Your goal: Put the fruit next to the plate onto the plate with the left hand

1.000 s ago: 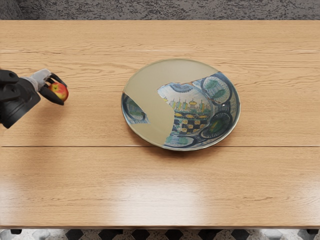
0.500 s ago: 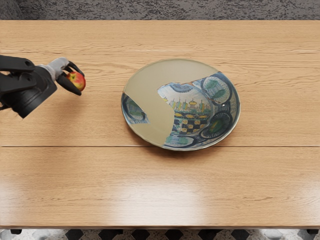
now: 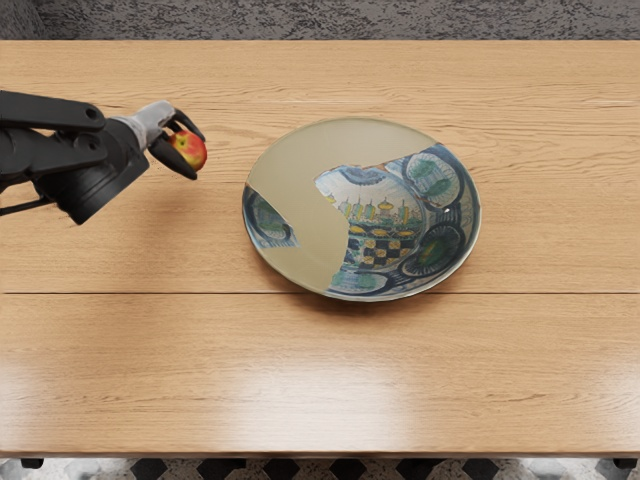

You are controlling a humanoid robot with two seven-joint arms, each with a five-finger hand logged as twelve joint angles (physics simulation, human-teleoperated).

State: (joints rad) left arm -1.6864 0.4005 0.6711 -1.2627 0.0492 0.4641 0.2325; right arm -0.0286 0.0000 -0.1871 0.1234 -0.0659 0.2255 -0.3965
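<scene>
A small red and yellow apple (image 3: 190,150) is held above the table, a short way left of the plate. My left hand (image 3: 178,146) is shut on it, black fingers curled around both sides, with the dark arm reaching in from the left edge. The plate (image 3: 300,160) is large and round, with a blue, green and yellow painted pattern on its right half and a plain beige patch on its left. Nothing lies on the plate. The right arm is out of view.
The wooden table (image 3: 320,370) fills the view, with a seam running across below the plate. A dark grey wall runs along the far edge.
My left hand has carried the apple to the right and slightly up the picture, from near the left edge toward the plate's left rim. The plate has not moved.
</scene>
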